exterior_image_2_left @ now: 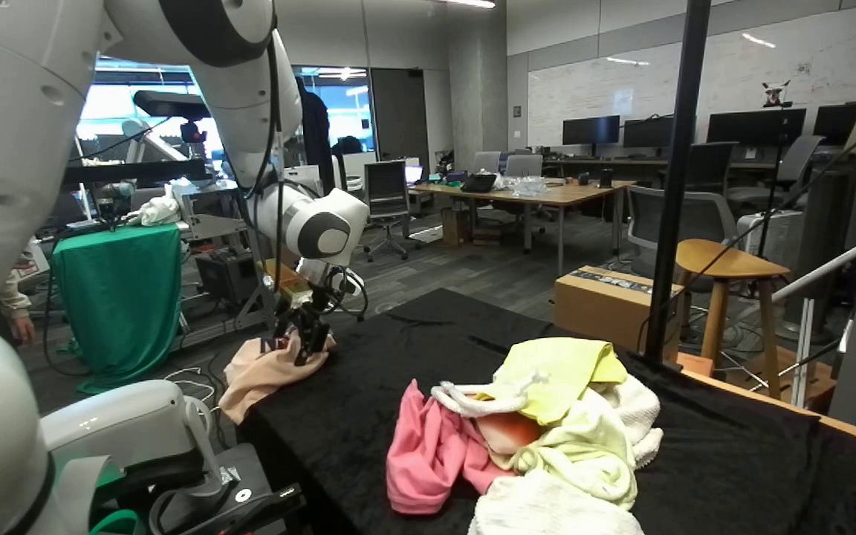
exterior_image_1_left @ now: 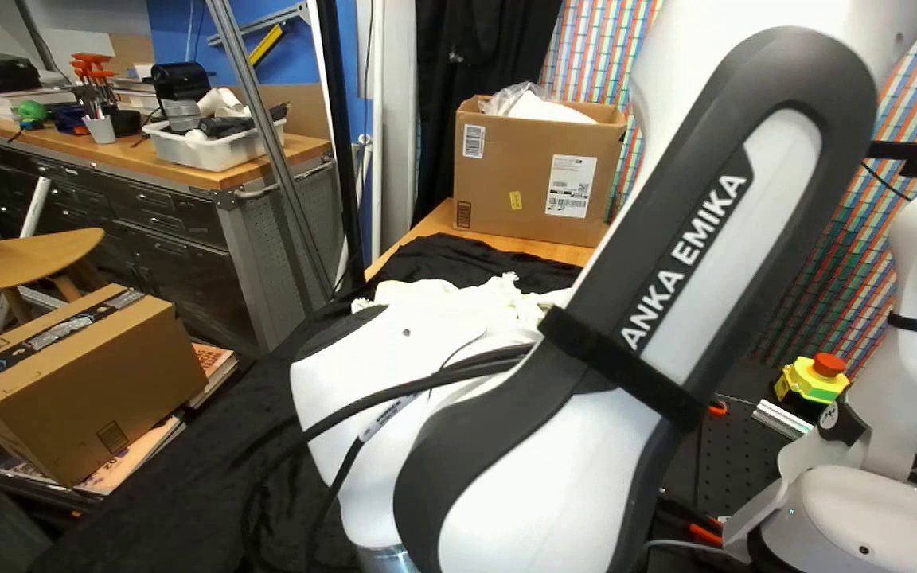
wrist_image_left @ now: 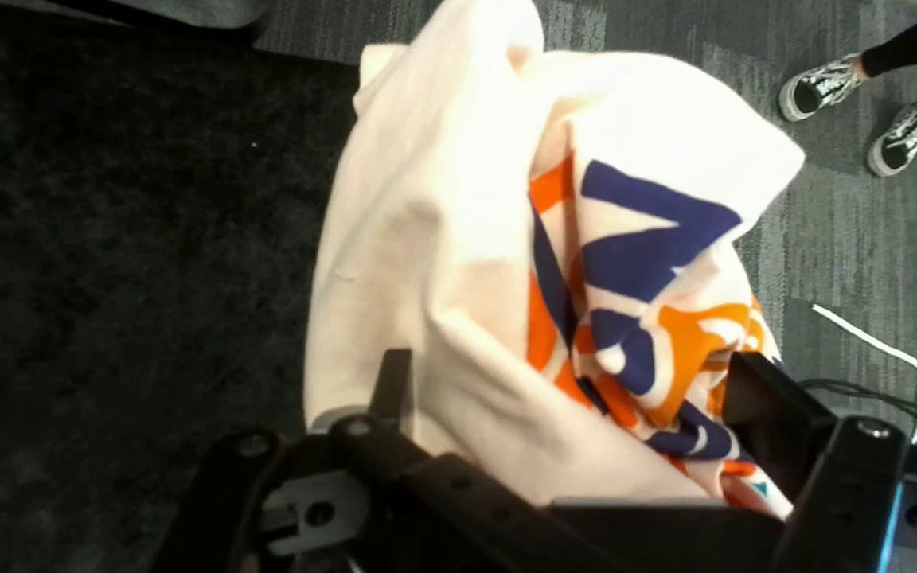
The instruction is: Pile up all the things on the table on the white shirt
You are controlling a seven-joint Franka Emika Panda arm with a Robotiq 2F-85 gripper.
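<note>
End effector (wrist_image_left: 570, 374): spread wide, pinching nothing
Printed peach cloth (wrist_image_left: 482, 239): directly under the fingers (wrist_image_left: 392, 386), long axis across their spread
Worktop (exterior_image_2_left: 383, 349): cloth overlaps its edge (may slip)

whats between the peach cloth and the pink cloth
Just a bare stretch of the black table lies between the peach cloth and the pink cloth; that shows in an exterior view.

robotics lab, office-like; two robot arms (exterior_image_1_left: 689, 263); workbench (exterior_image_1_left: 128, 191) with tools (exterior_image_1_left: 91, 68); whiteboard (exterior_image_2_left: 666, 85); monitors (exterior_image_2_left: 591, 130)
</note>
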